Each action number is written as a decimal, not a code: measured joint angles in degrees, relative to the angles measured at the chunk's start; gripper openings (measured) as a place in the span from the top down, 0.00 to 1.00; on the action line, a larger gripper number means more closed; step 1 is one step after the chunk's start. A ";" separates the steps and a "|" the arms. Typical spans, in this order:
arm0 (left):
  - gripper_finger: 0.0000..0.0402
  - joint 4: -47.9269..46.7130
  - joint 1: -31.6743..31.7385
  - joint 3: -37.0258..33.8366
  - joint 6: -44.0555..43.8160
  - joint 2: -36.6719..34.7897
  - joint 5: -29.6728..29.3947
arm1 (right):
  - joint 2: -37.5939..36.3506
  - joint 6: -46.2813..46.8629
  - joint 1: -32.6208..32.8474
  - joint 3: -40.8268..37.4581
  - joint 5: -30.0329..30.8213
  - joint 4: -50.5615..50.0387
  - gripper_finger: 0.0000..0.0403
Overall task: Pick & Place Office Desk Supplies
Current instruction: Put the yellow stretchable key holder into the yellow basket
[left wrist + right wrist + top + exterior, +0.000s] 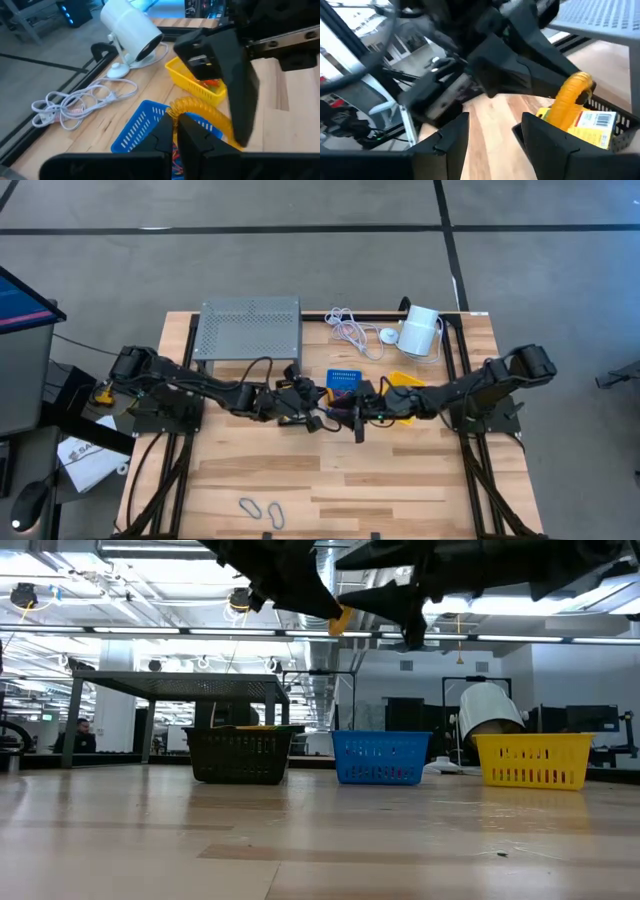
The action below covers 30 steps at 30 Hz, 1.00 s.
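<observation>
My left gripper (175, 131) hangs high over the table's middle (318, 406), shut on an orange-yellow ribbed coil (197, 109). Below it stands a black bin (620, 136) with a yellow card packet (590, 125) inside. My right gripper (490, 136) is open and faces the left one from the right (358, 422); its dark finger (237, 85) stands beside the coil. I cannot tell whether it touches the coil. A blue bin (344, 379) holds coloured loops (175, 152). A yellow bin (402, 380) stands to its right. Two grey loops (262, 508) lie near the near edge. My left gripper pinches one end of the coil (173, 112) between its two fingertips. The coil is lifted clear, high above the bins (340, 620), and the rest of it sticks out sideways past the fingers (575, 95).
A grey perforated metal stand (248, 328) sits at the far left of the table. The coiled white cable (350, 330) and the white cylinder device (420, 330) lie behind the bins. Bare wood stretches across the near half. A person (85, 732) sits far off in the room.
</observation>
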 joint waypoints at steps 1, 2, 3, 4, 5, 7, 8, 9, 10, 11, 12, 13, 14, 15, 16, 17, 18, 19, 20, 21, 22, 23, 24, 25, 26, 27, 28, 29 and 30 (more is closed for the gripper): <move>0.99 -0.05 -0.18 -0.01 0.04 0.00 -0.01 | 0.45 -0.11 -0.10 0.47 0.01 -0.38 0.56; 0.99 0.01 -0.37 -0.02 0.12 0.00 -0.01 | 0.52 -0.44 -0.16 0.74 0.01 -0.83 0.56; 0.99 0.20 -0.45 -0.02 0.17 0.00 0.01 | 0.52 -0.75 -0.14 1.01 0.01 -1.17 0.56; 0.99 0.35 -0.49 -0.02 0.37 0.00 0.04 | 0.52 -1.30 -0.12 1.38 -0.01 -1.33 0.56; 0.99 0.28 -0.50 -0.02 0.57 0.00 0.14 | 0.42 -1.59 -0.10 1.63 -0.01 -1.40 0.56; 0.99 -0.63 -0.48 -0.02 0.79 0.00 0.23 | -0.67 -2.47 -0.06 1.67 0.00 -2.43 0.56; 0.99 -1.15 -0.46 -0.02 0.79 0.00 0.23 | -1.30 -2.97 -0.02 1.86 0.01 -2.99 0.56; 0.99 -1.42 -0.46 -0.02 0.81 0.00 0.23 | -2.22 -3.36 0.05 1.96 0.00 -3.93 0.56; 0.99 -1.39 -0.46 -0.02 0.81 0.00 0.20 | -3.20 -3.47 0.04 1.96 0.01 -5.23 0.56; 0.99 -1.35 -0.46 -0.02 0.81 -0.01 0.19 | -3.99 -3.49 0.04 1.96 0.01 -6.13 0.56; 0.99 -1.38 -0.45 -0.02 0.85 -0.02 0.18 | -4.75 -3.47 0.04 1.96 0.06 -7.54 0.56; 0.99 -1.42 -0.46 -0.02 1.13 -0.02 0.18 | -5.50 -3.49 0.04 1.94 0.19 -9.06 0.56; 0.99 -1.42 -0.46 -0.02 1.25 -0.02 0.18 | -6.03 -3.49 0.04 1.91 0.34 -10.00 0.56; 0.99 -1.39 -0.46 -0.02 1.27 -0.02 0.18 | -6.47 -3.49 0.04 1.93 0.67 -10.67 0.56; 0.99 -1.35 -0.46 -0.02 1.27 -0.02 0.18 | -6.85 -3.49 0.04 1.94 1.33 -11.71 0.56; 0.99 -1.28 -0.46 -0.02 1.27 -0.02 0.18 | -6.90 -3.48 0.04 1.94 1.87 -12.77 0.56; 0.99 -1.10 -0.46 -0.02 1.27 -0.02 0.18 | -6.63 -3.47 0.04 1.94 2.16 -13.55 0.56; 0.99 -0.89 -0.46 -0.02 1.27 -0.02 0.16 | -6.27 -3.46 0.04 1.91 2.30 -14.12 0.56; 0.99 -0.75 -0.46 -0.02 1.27 -0.02 0.15 | -6.13 -3.40 0.02 1.89 2.36 -14.63 0.56; 0.99 -0.72 -0.46 -0.02 1.27 -0.02 0.14 | -6.10 -3.19 -0.09 1.85 2.40 -14.86 0.56; 0.99 -0.72 -0.46 -0.02 1.27 -0.02 0.11 | -5.73 -3.21 -0.37 1.87 2.44 -14.34 0.56; 0.99 -0.73 -0.46 -0.02 1.27 -0.04 0.04 | -5.47 -3.21 -0.71 1.96 2.42 -14.41 0.56; 0.99 -0.72 -0.46 -0.02 1.27 -0.03 -0.02 | -5.51 -3.21 -0.96 1.86 2.40 -15.46 0.56; 0.99 -0.66 -0.46 -0.02 1.27 -0.04 -0.04 | -5.47 -3.19 -1.15 1.78 2.42 -15.66 0.56; 0.99 -0.63 -0.46 -0.02 1.27 -0.04 -0.04 | -5.24 -3.17 -1.39 1.82 2.44 -14.97 0.56; 0.99 -0.60 -0.46 -0.02 1.27 -0.04 -0.04 | -5.19 -3.13 -1.72 1.89 2.44 -15.06 0.56; 0.99 -0.49 -0.46 -0.02 1.27 -0.04 -0.04 | -5.19 -3.02 -1.99 1.89 2.47 -15.51 0.56; 0.99 -0.37 -0.46 -0.02 1.27 -0.04 -0.04 | -5.15 -3.01 -2.18 1.89 2.50 -15.74 0.56; 0.99 -0.33 -0.46 -0.02 1.27 -0.06 -0.04 | -5.14 -3.01 -2.36 1.87 2.52 -15.77 0.56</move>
